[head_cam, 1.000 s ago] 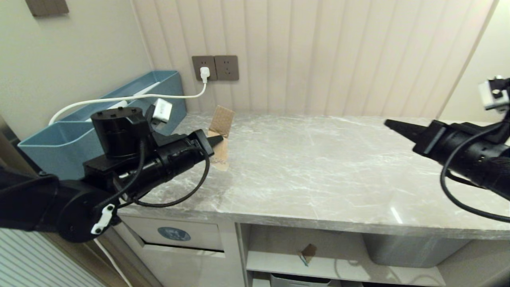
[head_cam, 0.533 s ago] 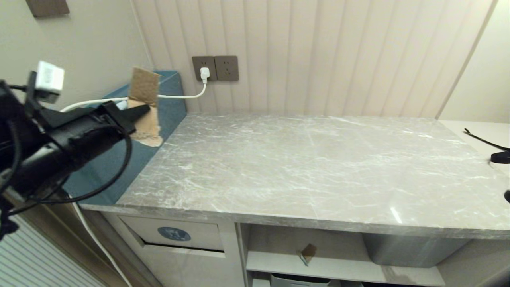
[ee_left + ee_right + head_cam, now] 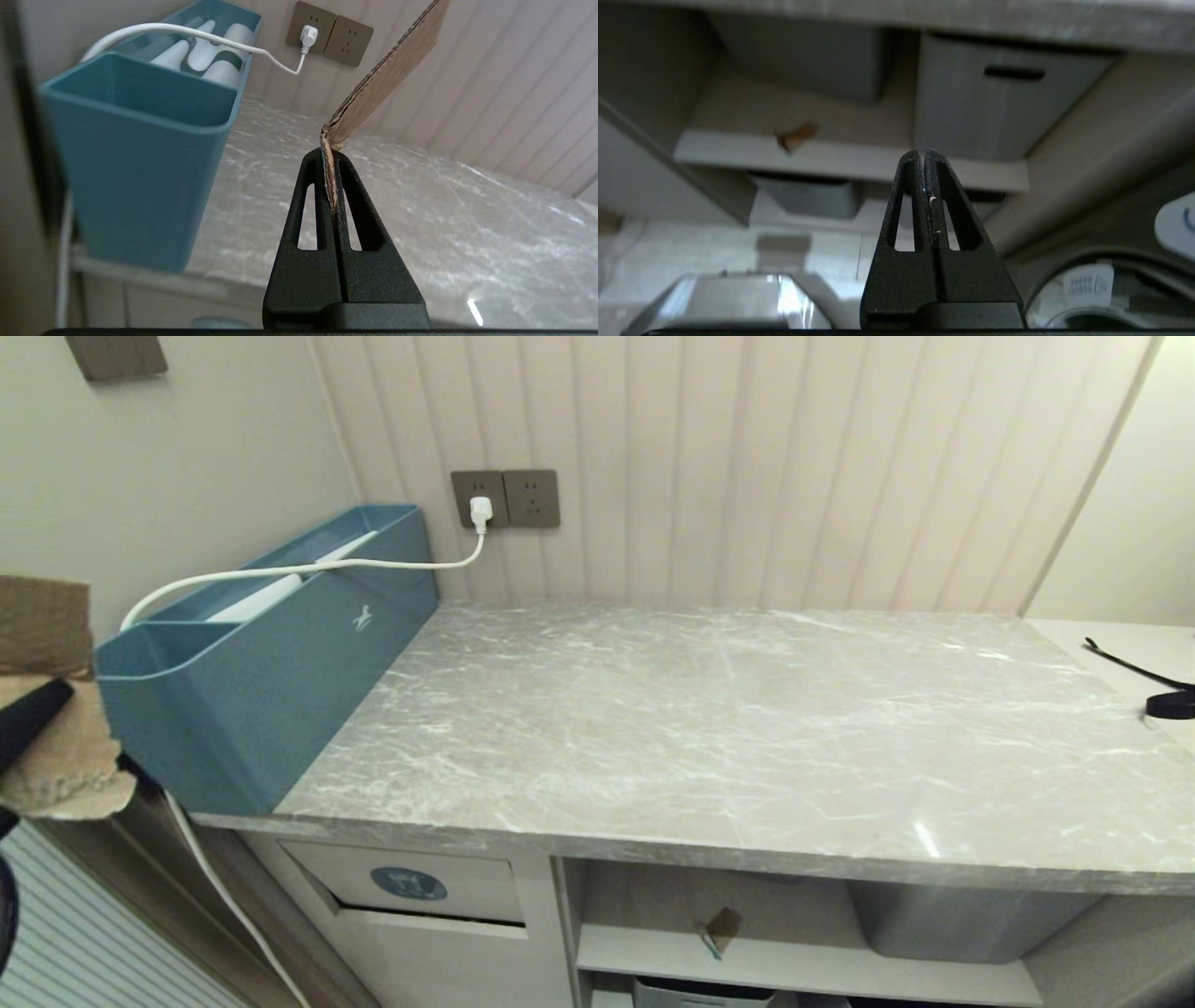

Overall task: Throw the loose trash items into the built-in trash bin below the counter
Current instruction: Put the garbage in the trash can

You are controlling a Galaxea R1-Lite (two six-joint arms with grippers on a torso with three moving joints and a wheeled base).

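Grey marble worktop point(image 3: 709, 728) runs along a ribbed beige wall with nothing loose on top, just a blue organizer tub point(image 3: 271, 653) at its left end with a white cable point(image 3: 280, 569) plugged into the wall socket point(image 3: 505, 498). A bent brown cardboard scrap point(image 3: 383, 79) is pinched in the left claw point(image 3: 331, 158), held off the left end of the worktop beside the tub, while the trash bin flap point(image 3: 411, 882) with its blue sticker sits below the front edge. A tiny scrap with a teal edge point(image 3: 717, 930) lies on the shelf point(image 3: 803, 966) under the worktop next to a grey tub point(image 3: 962, 919), and the right claw point(image 3: 923, 156) is clenched on nothing down low, facing that shelf.
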